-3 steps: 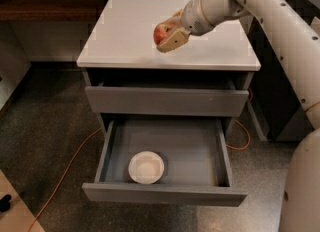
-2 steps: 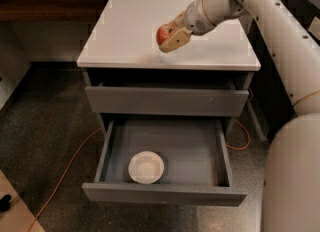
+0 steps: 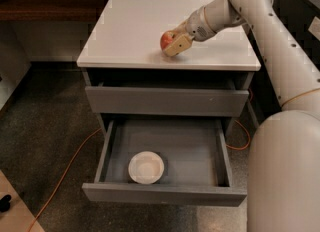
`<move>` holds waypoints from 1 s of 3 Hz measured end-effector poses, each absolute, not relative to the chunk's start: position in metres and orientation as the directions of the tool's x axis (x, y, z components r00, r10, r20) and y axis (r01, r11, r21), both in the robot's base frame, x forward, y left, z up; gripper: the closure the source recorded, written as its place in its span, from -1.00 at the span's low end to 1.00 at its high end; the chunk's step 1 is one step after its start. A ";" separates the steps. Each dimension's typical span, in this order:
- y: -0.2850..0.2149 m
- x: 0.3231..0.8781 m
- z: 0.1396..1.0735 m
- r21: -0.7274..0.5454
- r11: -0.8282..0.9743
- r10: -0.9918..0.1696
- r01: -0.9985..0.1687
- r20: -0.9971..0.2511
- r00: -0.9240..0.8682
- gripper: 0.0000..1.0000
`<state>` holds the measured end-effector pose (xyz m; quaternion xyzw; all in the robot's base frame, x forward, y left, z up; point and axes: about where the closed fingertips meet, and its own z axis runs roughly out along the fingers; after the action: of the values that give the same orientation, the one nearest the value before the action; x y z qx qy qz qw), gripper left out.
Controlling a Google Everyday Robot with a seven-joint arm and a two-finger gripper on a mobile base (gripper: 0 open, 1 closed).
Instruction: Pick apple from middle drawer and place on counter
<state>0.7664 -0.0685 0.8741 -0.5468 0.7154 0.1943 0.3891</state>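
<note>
1. Nearest, at the right edge: the robot's white body fills the lower right corner.
2. Floor: speckled dark floor. An orange cable runs across it at the left of the cabinet; a loop of it shows at the right of the cabinet.
3. Middle drawer: pulled fully out toward the viewer, grey inside. A round cream-white bowl sits upright on its floor, near the front wall and left of centre. Nothing else lies in this drawer.
4. Top drawer: dark grey flat front, directly above the open drawer.
5. Tabletop: pale grey-white square slab on top of the cabinet.
6. Gripper: over the tabletop, right of centre and near its front edge. Its tan fingers are opening around the apple, one finger above and one below. The apple is red with yellowish patches and sits very low over the slab; whether it touches the surface cannot be determined.
7. Arm: white, reaching in from the right.
8. Farthest: a dark brown wooden shelf behind the cabinet at the left.
</note>
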 end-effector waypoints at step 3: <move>-0.076 0.784 0.849 -0.129 0.351 -0.643 -0.928 -0.753 -0.139 -0.90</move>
<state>0.7843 -0.0756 0.8487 -0.5375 0.7307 0.1887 0.3762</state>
